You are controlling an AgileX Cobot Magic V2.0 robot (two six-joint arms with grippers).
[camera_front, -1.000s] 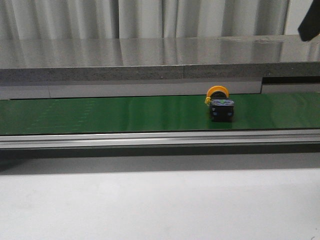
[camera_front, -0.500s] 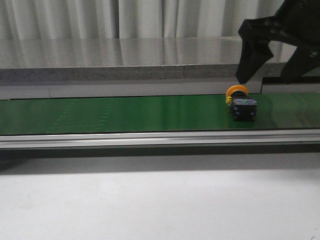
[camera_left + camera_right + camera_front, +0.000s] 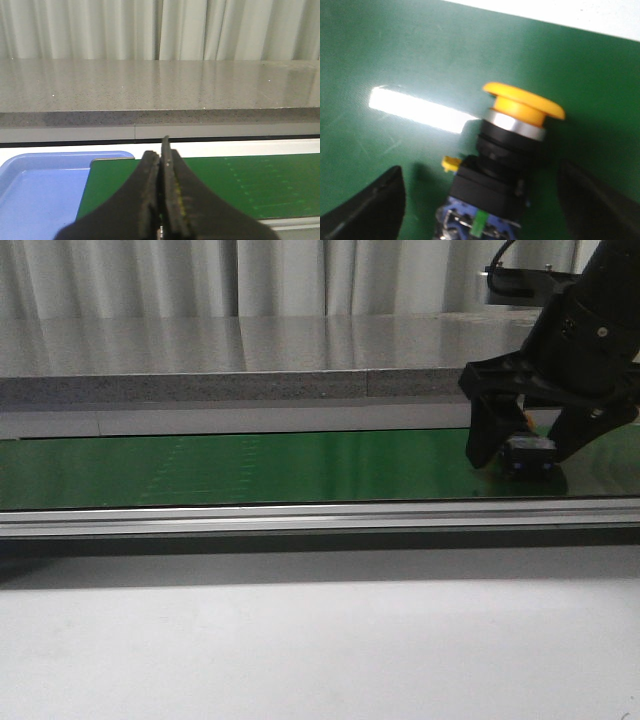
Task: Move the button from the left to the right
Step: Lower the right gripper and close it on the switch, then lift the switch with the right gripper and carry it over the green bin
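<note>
the right claw (image 3: 530,455) is down over the green belt (image 3: 250,468) and spread wide, one finger on each side of the button (image 3: 528,454), so this reads as the grasp step, with nothing squeezed yet. in the right wrist view the button (image 3: 507,160) lies on its side on the belt (image 3: 395,60), the yellow-orange cap (image 3: 524,102) pointing away from the camera and the black body (image 3: 492,182) nearer the wrist, a tiny green mark at its base. the two dark fingers (image 3: 367,202) sit well clear of the body on both flanks, no contact that i can see. in the front view the button sits toward the right end of the belt, near its front edge, mostly hidden between the fingers; only the black body and a sliver of orange show.

next move, as i judge it: close on the black body, not on the round cap, which would likely slip, then lift clear of the belt. the gap looks roughly even on both sides, so a straight close should do, though the blur makes that hard to be sure of.

the left claw (image 3: 162,192) is pressed closed on nothing, held back short of the belt with a blue tray (image 3: 40,185) ahead to the left, taking no part.
</note>
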